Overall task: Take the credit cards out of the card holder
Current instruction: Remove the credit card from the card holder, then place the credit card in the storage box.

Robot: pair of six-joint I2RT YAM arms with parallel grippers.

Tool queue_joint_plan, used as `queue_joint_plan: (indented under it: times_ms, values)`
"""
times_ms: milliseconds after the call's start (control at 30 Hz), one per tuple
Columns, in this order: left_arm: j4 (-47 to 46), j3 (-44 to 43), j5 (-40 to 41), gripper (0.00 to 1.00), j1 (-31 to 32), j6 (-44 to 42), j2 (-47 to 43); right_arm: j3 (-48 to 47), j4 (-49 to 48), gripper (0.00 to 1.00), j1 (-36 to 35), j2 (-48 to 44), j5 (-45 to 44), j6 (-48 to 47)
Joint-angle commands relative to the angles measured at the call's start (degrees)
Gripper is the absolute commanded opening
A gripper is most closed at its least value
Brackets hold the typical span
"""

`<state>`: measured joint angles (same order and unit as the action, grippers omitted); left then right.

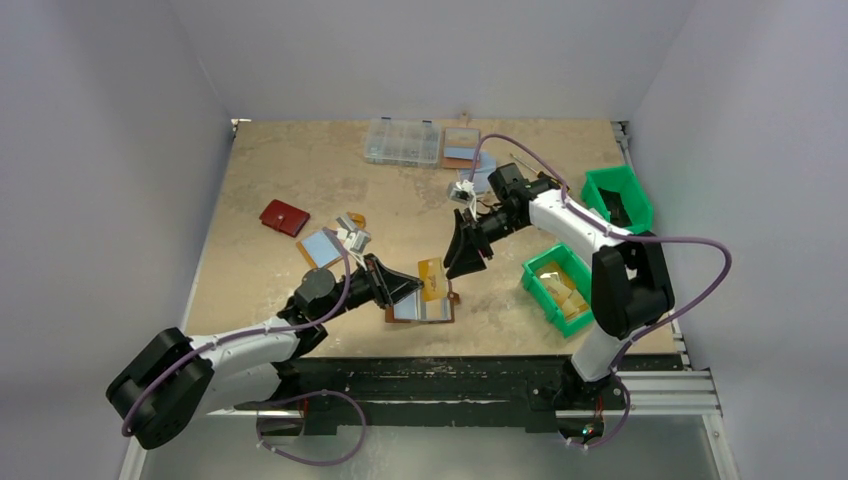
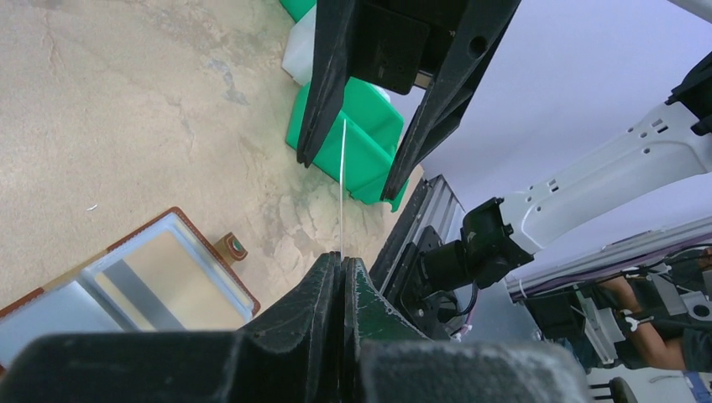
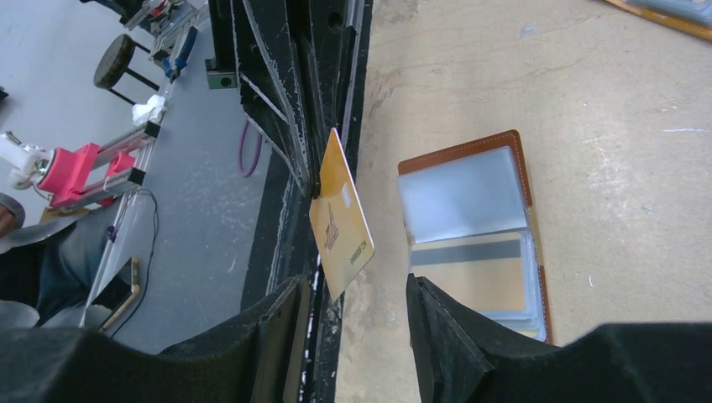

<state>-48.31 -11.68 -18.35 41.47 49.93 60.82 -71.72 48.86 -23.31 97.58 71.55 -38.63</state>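
Observation:
The brown leather card holder (image 1: 425, 310) lies open on the table, its clear sleeves up; one sleeve holds a gold card with a dark stripe (image 3: 474, 281). My left gripper (image 1: 412, 284) is shut on a gold credit card (image 1: 431, 277) and holds it above the holder's far edge. In the left wrist view the card (image 2: 342, 185) shows edge-on, rising from the shut jaws (image 2: 344, 262). My right gripper (image 1: 465, 260) is open and empty, its tips just short of the card. In the right wrist view the card (image 3: 340, 222) hangs in front of the open gripper (image 3: 357, 332), untouched by it.
Two green bins (image 1: 560, 285) (image 1: 618, 198) stand at the right. A clear organiser box (image 1: 402, 142) and another holder (image 1: 461, 147) are at the back. A dark red wallet (image 1: 284, 217), a holder with a blue card (image 1: 322, 247) and loose cards (image 1: 352, 232) lie at the left.

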Motion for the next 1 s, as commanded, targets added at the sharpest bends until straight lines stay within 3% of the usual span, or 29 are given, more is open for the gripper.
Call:
queue_joint_plan:
  times_ms: [0,167,467,600,667,733,833,967]
  values:
    - [-6.6,-2.5,0.9,0.0,0.8,-1.1,1.1,-0.2,-1.8,0.53,-1.0,0.6,1.9,2.1]
    - [-7.0,-2.5,1.1,0.0,1.2,-1.1,1.6,-0.3,-1.6,0.49,-1.7,1.0,3.2,2.4]
    - [-7.7,-3.0,1.1,0.0,1.8,-1.1,2.9,-0.5,-2.3,0.28,-2.3,1.2,7.1,4.1]
    - [-7.6,-3.1,1.4,0.0,1.9,-0.9,3.4,-0.8,-2.8,0.04,-2.4,1.1,8.2,5.0]
    - [-6.2,-3.5,2.1,0.0,1.9,-1.0,3.4,-1.2,-1.7,0.0,-2.3,1.0,6.7,4.0]
    - [-1.1,-4.6,3.1,0.13,1.8,-1.9,2.5,-2.6,2.0,0.0,-2.4,0.9,3.8,0.2]
    - [10.5,-7.4,7.0,0.42,1.8,-5.8,-1.8,-6.1,12.0,0.0,-2.2,0.4,-3.5,-11.5]
    - [27.3,-11.8,15.0,0.68,1.8,-11.9,-9.9,-7.1,18.6,0.0,0.7,-3.8,-8.8,-20.9]
